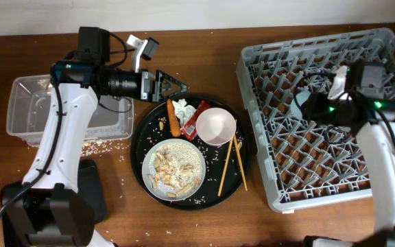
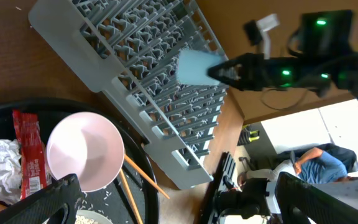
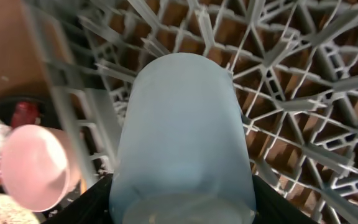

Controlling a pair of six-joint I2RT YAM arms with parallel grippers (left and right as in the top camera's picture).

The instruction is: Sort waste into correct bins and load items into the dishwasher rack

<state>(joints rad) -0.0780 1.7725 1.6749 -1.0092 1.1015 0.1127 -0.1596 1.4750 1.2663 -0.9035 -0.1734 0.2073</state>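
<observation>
My right gripper (image 1: 315, 104) is shut on the small light blue cup (image 1: 300, 100) and holds it over the grey dishwasher rack (image 1: 286, 158). The cup fills the right wrist view (image 3: 182, 130), with the rack's lattice (image 3: 291, 93) behind it. My left gripper (image 1: 171, 85) is open and empty, high above the far edge of the round black tray (image 1: 137, 147). The tray holds the carrot piece (image 1: 173, 118), the white tissue (image 1: 181, 108), the red wrapper (image 1: 196, 118), the pink-white bowl (image 1: 215, 126), the chopsticks (image 1: 233, 161) and the plate (image 1: 174, 168) with peanuts and rice.
The clear tub (image 1: 26, 103) stands at the left under my left arm, with rice grains scattered in front of it. The shallow black bin (image 1: 94, 192) lies at the lower left, partly hidden by the arm's base.
</observation>
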